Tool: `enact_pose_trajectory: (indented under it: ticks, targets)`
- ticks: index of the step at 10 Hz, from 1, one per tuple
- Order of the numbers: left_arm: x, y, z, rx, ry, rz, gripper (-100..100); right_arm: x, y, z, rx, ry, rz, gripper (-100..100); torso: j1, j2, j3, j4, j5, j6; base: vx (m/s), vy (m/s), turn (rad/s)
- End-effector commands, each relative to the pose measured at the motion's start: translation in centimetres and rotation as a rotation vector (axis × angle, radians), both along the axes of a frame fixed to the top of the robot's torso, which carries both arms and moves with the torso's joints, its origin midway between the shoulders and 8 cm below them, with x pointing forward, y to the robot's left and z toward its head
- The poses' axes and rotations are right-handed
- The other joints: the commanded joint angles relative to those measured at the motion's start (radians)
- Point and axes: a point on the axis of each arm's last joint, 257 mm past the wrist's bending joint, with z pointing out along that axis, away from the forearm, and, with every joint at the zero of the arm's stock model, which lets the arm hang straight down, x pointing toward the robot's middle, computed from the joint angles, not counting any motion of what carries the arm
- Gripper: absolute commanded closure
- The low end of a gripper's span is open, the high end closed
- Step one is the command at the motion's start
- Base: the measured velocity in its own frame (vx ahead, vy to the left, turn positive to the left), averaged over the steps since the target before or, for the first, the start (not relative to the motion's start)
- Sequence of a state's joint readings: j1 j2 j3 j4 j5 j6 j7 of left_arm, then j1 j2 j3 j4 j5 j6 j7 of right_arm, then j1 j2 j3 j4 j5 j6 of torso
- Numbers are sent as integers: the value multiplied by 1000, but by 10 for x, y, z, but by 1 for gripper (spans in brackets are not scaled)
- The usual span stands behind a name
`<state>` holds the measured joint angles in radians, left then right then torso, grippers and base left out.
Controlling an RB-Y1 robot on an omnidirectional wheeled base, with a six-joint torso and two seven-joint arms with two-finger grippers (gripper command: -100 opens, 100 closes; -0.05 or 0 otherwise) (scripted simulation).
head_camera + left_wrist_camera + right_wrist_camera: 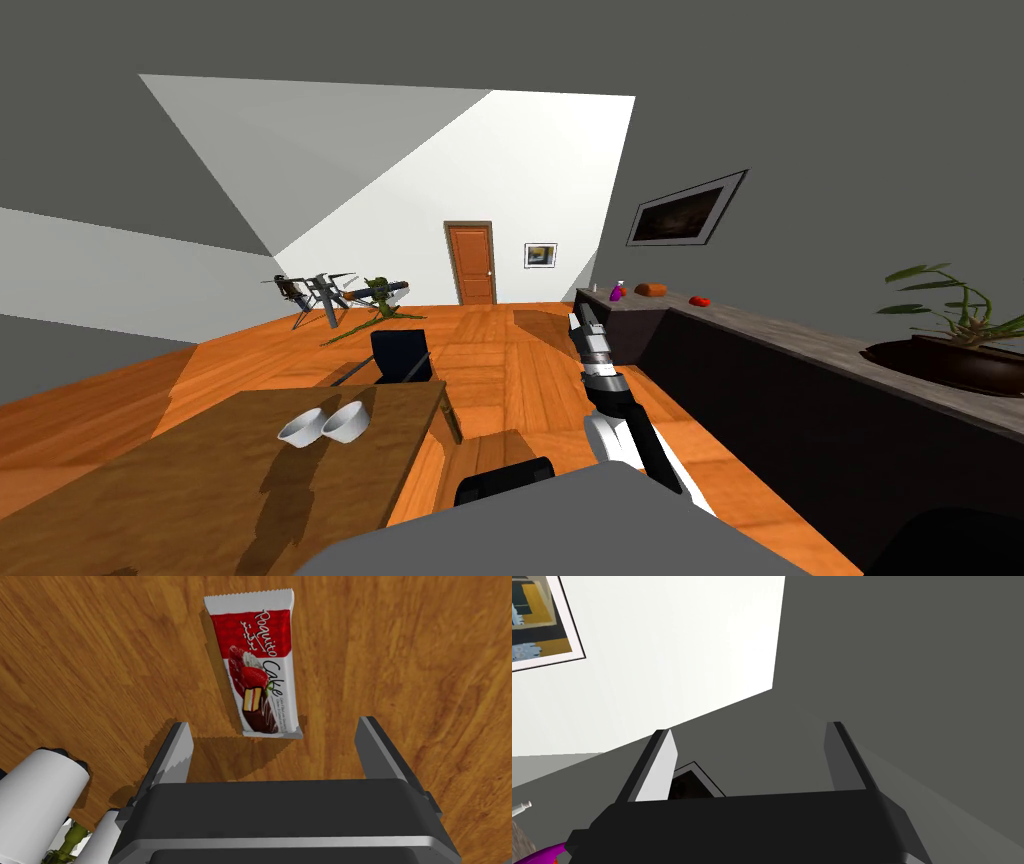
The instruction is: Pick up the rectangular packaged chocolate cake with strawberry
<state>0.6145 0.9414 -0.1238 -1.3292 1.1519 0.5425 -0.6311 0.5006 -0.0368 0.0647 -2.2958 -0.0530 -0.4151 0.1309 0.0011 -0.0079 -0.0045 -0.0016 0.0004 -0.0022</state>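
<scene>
While the left jaws hang spread over a wood surface (100,676), the red-and-white cake pack (255,666) lies flat at their 12 o'clock, just past the tips, between their lines, untouched, long side running 12 to 6. Up front the right arm (608,385) points toward 11 o'clock, jaws spread, holding nothing.

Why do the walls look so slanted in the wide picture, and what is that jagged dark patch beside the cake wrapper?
Head view: the very wide lens splays the walls. Left wrist view: the patch is the open left gripper's shadow on the wood, its edge stair-stepped by the render, reaching the cake packet's near end; the print is sharp.
</scene>
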Motion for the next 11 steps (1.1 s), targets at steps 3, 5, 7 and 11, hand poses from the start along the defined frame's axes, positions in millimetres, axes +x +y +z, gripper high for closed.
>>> enact_pose_trajectory:
  ticks: [3, 5, 7, 11]
  targets:
    - [-53, -10, -18, -62, 130, 69, -100, 0, 0, 0, 0, 0, 0, 0, 1, -2, -1, 0, 0, 0, 78, 38, -217]
    - [-74, -17, -24, -88, 178, 97, -100, 0, 0, 0, 0, 0, 0, 0, 0, 0, 0, 0, 0, -1, 56, 30, -117]
    - [-76, -18, -26, -92, 186, 102, -100, 0, 0, 0, 0, 0, 0, 0, -1, 0, 0, 0, 0, -1, 38, 20, -71]
    - [-77, -37, -49, -97, 181, 115, -100, 0, 0, 0, 0, 0, 0, 0, 1, 5, 3, 1, 0, -1, -16, 42, -33]
